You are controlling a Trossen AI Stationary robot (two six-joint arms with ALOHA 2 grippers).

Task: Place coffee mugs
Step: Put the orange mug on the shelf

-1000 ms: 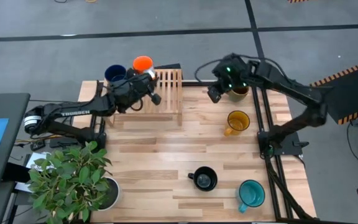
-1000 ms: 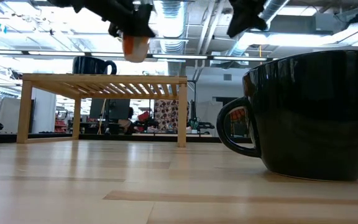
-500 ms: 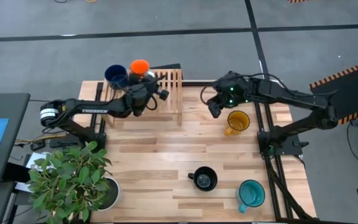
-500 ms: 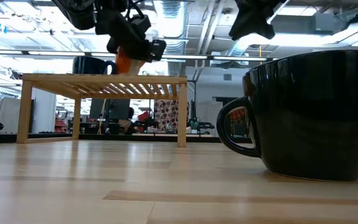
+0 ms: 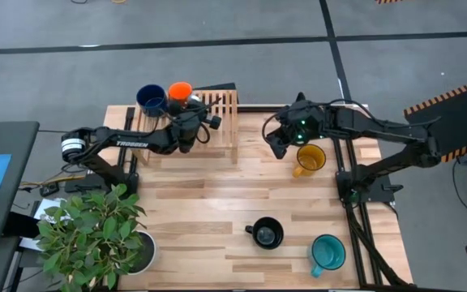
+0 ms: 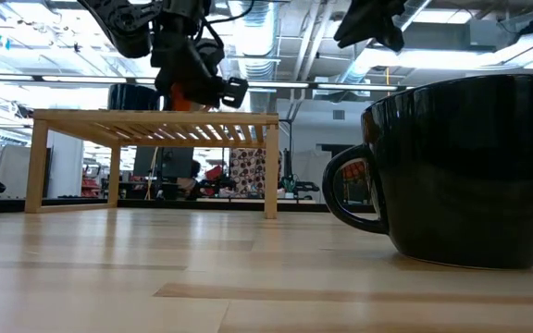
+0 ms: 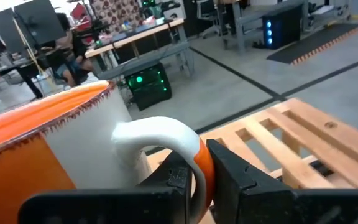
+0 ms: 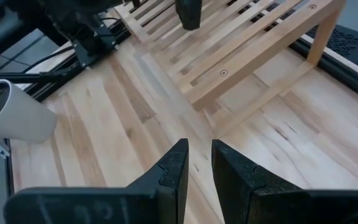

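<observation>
The orange mug [image 5: 179, 91] is over the far left part of the wooden rack [image 5: 220, 115], beside the dark blue mug [image 5: 150, 99] that stands on it. My left gripper [image 5: 190, 122] is shut on the orange mug; the low view shows the mug [image 6: 182, 95] close above the slats. My right gripper [image 5: 277, 139] hangs open by a narrow gap above the table, left of the yellow mug [image 5: 309, 158], holding nothing. The black mug [image 5: 266, 234] and the teal mug [image 5: 328, 251] stand near the near edge. The olive-brown mug is hidden under the right arm. My left gripper pinches the orange mug's handle [image 7: 197, 163] between its two fingers, across the loop. The fingers come slanting from the near side. The mug stays upright; whether its base rests on the slats I cannot tell.
A leafy plant in a white pot [image 5: 140, 251] fills the table's near left corner. The rack's right half [image 8: 241, 56] is bare slats. Bare wood lies between the rack and the black mug [image 6: 461, 166], which looms close in the low view.
My left gripper has carried the orange mug down and toward the far left, from above the rack to just over its slats beside the dark blue mug. My right gripper has shifted a little toward the near edge, next to the yellow mug.
</observation>
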